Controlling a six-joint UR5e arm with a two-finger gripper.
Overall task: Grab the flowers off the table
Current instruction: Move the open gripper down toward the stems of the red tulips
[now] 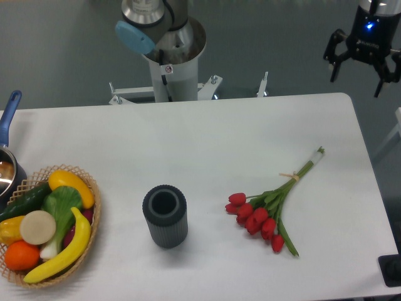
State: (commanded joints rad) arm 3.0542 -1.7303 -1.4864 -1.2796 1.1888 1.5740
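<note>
The flowers (269,210), a small bunch of red tulips with green stems tied by a thin band, lie flat on the right part of the white table (207,144), heads toward the front, stem ends pointing to the back right. My gripper (357,78) is at the top right, beyond the table's far right corner and well above and behind the flowers. Its two black fingers are spread apart and hold nothing.
A dark grey ribbed cylinder vase (165,215) stands upright left of the flowers. A wicker basket of fruit and vegetables (47,226) sits at the front left. A pot with a blue handle (7,138) is at the left edge. The arm's base (172,50) stands behind the table.
</note>
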